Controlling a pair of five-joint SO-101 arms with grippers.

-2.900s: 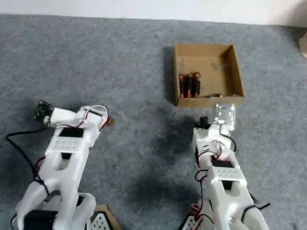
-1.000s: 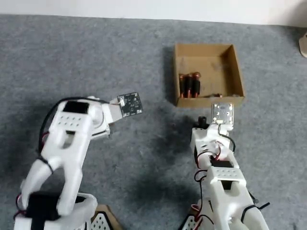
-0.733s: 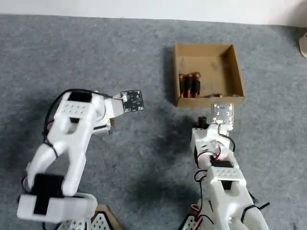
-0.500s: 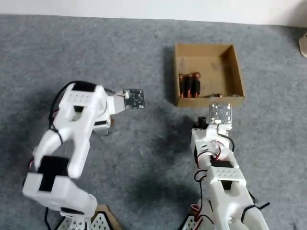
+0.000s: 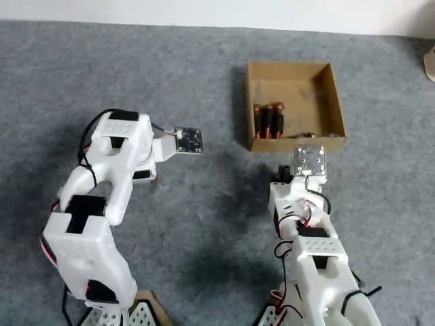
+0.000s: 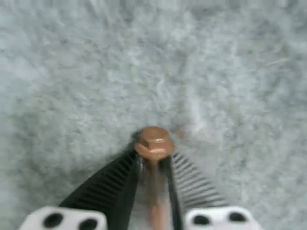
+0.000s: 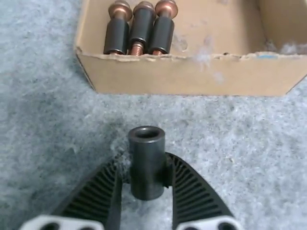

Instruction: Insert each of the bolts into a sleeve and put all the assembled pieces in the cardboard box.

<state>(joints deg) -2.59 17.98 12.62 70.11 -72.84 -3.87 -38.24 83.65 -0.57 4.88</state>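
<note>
My left gripper (image 6: 152, 162) is shut on a copper bolt (image 6: 154, 143), hex head outward, down on the bare grey carpet. In the right wrist view, my right gripper (image 7: 146, 165) is shut on a black sleeve (image 7: 146, 158) whose open bore faces the cardboard box (image 7: 192, 74) just ahead. Three assembled pieces (image 7: 141, 29) lie side by side inside that box. From above, the box (image 5: 289, 66) stands at the back, with the pieces (image 5: 268, 121) against its left side. The right arm (image 5: 299, 204) sits just in front of the box, the left arm (image 5: 122, 146) well to its left.
Grey carpet (image 5: 204, 224) covers the table between the two arms. A pale strip runs along the far edge behind the box. Cardboard scraps (image 5: 146, 299) show at the arm bases near the front edge.
The left arm has swung from pointing left to pointing right toward the box, lowering, with the bolt now in its gripper. The right arm's wrist has edged slightly left and forward.
</note>
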